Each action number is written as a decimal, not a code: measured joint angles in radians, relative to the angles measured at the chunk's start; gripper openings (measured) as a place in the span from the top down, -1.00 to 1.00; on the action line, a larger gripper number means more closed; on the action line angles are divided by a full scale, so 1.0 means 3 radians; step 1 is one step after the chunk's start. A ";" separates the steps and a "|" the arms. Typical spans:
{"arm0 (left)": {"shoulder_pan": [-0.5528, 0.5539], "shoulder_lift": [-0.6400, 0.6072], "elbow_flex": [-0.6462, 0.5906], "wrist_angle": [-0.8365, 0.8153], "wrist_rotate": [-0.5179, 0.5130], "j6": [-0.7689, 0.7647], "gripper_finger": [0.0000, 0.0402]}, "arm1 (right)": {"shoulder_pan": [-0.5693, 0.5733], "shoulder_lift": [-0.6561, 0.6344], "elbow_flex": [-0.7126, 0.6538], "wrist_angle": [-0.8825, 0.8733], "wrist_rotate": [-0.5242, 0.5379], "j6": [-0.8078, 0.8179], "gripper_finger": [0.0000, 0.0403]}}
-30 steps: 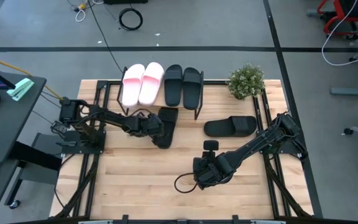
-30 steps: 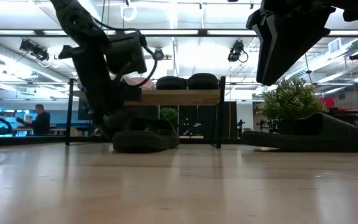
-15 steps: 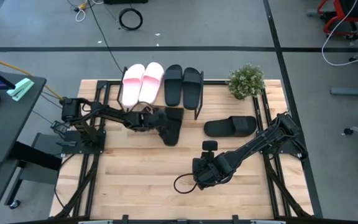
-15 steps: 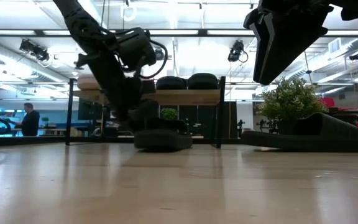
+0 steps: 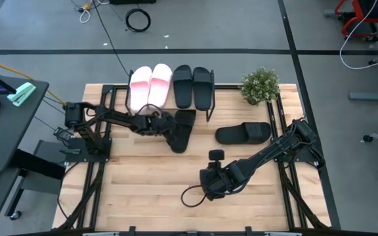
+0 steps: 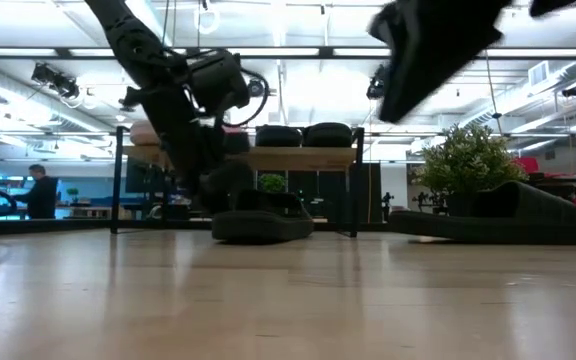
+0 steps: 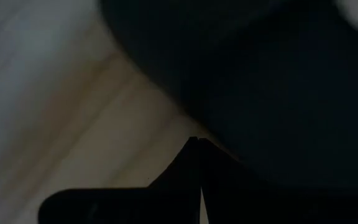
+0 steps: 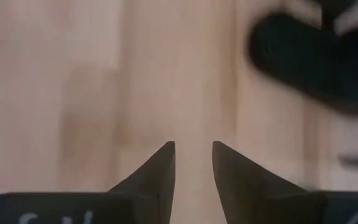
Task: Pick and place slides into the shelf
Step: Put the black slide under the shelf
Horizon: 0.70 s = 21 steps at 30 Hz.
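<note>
The shelf stands at the table's far edge, with two pink slides and two black slides on top of it. A third black slide lies flat on the table at the shelf's foot. My left gripper is shut and stands at this slide's left side. Another black slide lies on the table farther right. My right gripper hangs open over bare wood near the table's middle, with nothing between its fingers. My left gripper has its shut fingertips against the black slide's side edge. The fingers slant down from the table's left. The slide rests flat on the table.
A small potted plant stands at the far right, beside the shelf. The shelf's black frame legs stand just beyond the pushed slide. Bare wooden table lies along the near edge.
My left gripper has gone toward the table's right and far edge, staying shut. The black slide beside it has slid along the table toward the shelf and turned a little. My right gripper has tipped a little where it hangs.
</note>
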 joint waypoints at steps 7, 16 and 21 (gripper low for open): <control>-0.0437 -0.0009 0.0004 -0.0316 0.0005 -0.0148 0.99 | -0.0009 0.0000 0.0000 0.0352 -0.0081 -0.0221 0.55; -0.0911 -0.0512 0.0004 -0.1047 -0.0337 -0.0595 0.98 | -0.0070 -0.0001 -0.0328 0.0225 -0.0035 0.0302 0.57; -0.1121 -0.0841 0.0006 -0.0955 -0.0459 -0.0514 0.99 | -0.0122 0.0000 -0.0706 0.0230 0.0261 0.0792 0.65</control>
